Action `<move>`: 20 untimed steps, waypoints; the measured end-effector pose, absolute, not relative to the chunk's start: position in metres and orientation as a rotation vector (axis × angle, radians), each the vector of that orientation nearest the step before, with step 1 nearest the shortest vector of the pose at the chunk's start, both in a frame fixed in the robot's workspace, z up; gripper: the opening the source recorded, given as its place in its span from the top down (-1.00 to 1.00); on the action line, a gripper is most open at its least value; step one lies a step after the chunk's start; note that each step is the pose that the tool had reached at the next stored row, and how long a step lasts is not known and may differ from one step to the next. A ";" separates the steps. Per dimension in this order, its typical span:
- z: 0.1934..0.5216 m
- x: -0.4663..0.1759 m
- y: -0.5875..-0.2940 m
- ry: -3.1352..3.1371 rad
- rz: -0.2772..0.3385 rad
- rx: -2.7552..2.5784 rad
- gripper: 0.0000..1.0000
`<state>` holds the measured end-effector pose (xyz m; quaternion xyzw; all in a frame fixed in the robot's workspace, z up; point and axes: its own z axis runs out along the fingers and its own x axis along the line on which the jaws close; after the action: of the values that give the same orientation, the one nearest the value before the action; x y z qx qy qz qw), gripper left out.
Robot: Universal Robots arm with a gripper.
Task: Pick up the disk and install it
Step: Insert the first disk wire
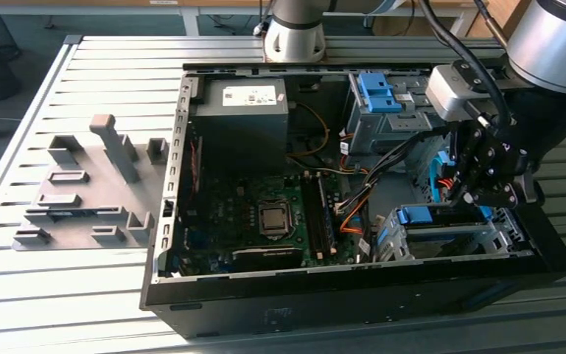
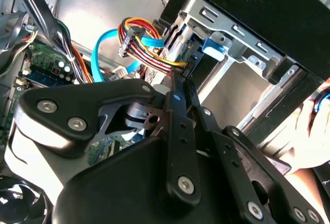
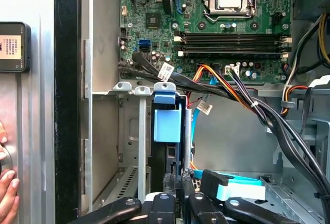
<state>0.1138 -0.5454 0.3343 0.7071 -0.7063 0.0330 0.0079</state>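
my gripper hangs above the grey drive cage, fingers closed edge-on around the disk; its long axis runs straight into the cage slot.

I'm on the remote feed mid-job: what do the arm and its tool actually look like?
The arm is a fat silver-grey tube with black cables running down it to a light grey box at the wrist. Below hangs the tool, matt black, built from flat linked bars. In the second wrist view those bars carry round silver screw heads.
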 end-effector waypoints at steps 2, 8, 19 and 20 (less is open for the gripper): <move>0.334 0.114 -0.546 -2.208 0.103 2.210 0.67; 0.332 0.114 -0.546 -2.208 0.103 2.210 0.67; 0.335 0.114 -0.546 -2.209 0.102 2.211 0.67; 0.335 0.114 -0.546 -2.208 0.102 2.211 0.67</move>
<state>0.1143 -0.5465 0.3353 0.7071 -0.7063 0.0326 0.0075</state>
